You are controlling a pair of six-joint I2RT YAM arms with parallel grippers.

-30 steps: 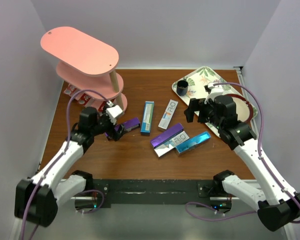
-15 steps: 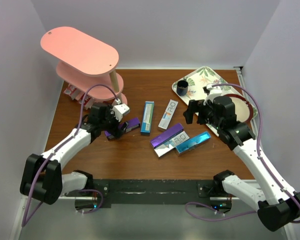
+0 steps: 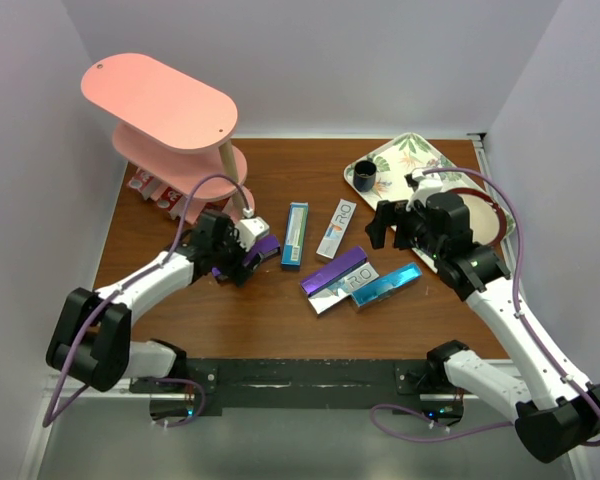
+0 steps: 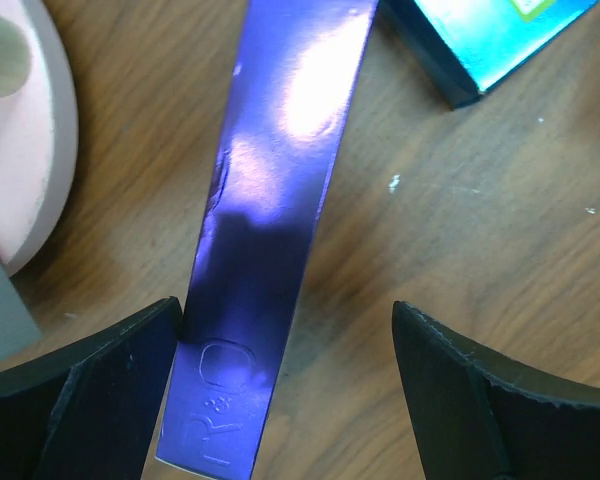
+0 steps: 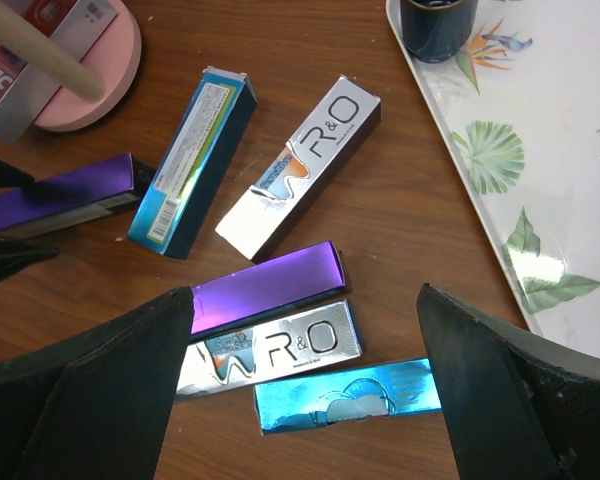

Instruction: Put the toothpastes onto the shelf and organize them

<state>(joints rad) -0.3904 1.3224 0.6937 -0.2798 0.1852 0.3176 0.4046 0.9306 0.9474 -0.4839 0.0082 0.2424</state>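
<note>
Left arm (image 3: pixel 145 290): white shells, black joints
Right arm (image 3: pixel 525 335): same white and black
Cables (image 3: pixel 216 178): purple, one per arm
Gripper fingers (image 4: pixel 90 400): matte black wedges
Bases (image 3: pixel 455 362): black, on black rail (image 3: pixel 300 382), green lights (image 3: pixel 188 411)

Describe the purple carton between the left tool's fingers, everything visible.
The purple carton is a long slim box of glossy, foil-like card, lightly dented, with embossed R&O lettering at one end. It lies flat on the wooden table, between the fingers of the open left tool; one finger seems to touch its edge, the other stands clear.
</note>
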